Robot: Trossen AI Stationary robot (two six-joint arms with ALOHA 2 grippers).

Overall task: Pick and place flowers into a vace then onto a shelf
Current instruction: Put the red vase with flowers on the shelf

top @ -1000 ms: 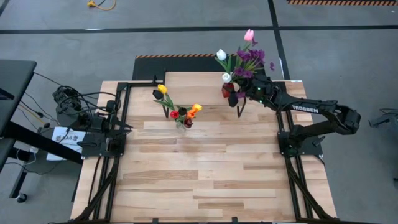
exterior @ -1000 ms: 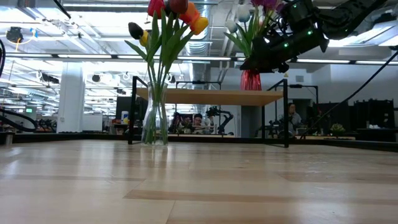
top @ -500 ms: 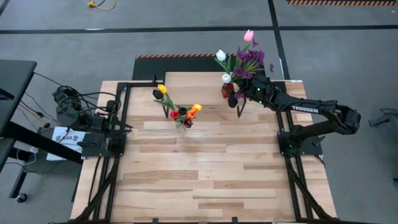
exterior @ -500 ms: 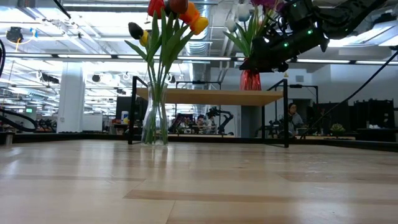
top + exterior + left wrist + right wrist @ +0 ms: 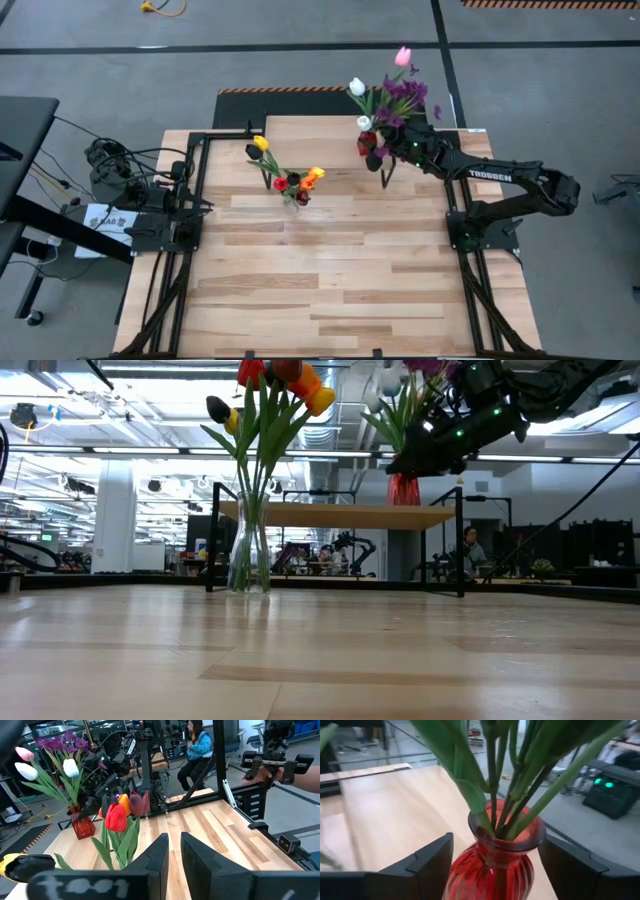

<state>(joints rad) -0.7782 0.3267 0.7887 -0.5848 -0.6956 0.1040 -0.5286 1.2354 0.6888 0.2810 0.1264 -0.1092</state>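
A red glass vase (image 5: 492, 862) holds white, pink and purple flowers (image 5: 385, 85) and stands by its base on the shelf (image 5: 330, 515) at the table's far side. My right gripper (image 5: 495, 847) is level at the vase, open, with one finger on each side of its body below the neck. A clear glass vase (image 5: 249, 555) with red, yellow and orange tulips (image 5: 292, 180) stands on the table in front of the shelf. My left gripper (image 5: 174, 862) waits at the table's left edge, shut and holding nothing. My right gripper brackets the red vase's body (image 5: 470, 870) level from the table's right side. A narrow gap shows beside one finger (image 5: 570, 865). Whether the other finger (image 5: 427, 862) touches the glass, I cannot tell. The vase stands upright on the shelf.
The shelf's thin black legs (image 5: 460, 540) stand near my right arm (image 5: 500, 178). Black frame rails (image 5: 190, 190) run along the table's left and right edges. The near half of the plank tabletop (image 5: 330, 290) is bare wood. People sit in the room beyond.
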